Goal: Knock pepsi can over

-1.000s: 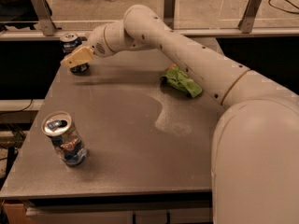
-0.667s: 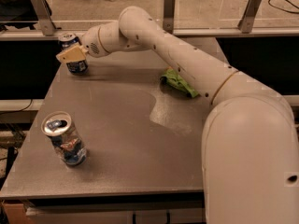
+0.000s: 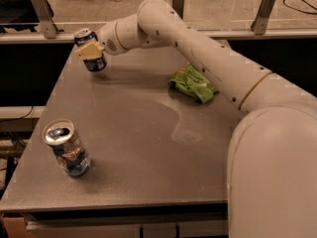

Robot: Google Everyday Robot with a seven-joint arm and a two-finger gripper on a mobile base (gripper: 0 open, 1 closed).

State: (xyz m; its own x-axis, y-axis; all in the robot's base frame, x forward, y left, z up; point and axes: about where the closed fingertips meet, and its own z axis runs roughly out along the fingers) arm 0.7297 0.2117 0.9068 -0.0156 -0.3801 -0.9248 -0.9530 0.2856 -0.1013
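Observation:
The pepsi can, dark blue with a silver rim, is at the table's far left corner and leans to the left, its top tipped away from the arm. My gripper, with tan fingers, is right against the can's side at mid height, reaching in from the right. The arm stretches across the table from the lower right.
A dented can mottled silver, red and blue stands near the front left of the grey table. A green crumpled bag lies at the middle right, just under the arm. Metal posts and a rail run behind the table.
My gripper has closed on the pepsi can. The can still tilts to the left.

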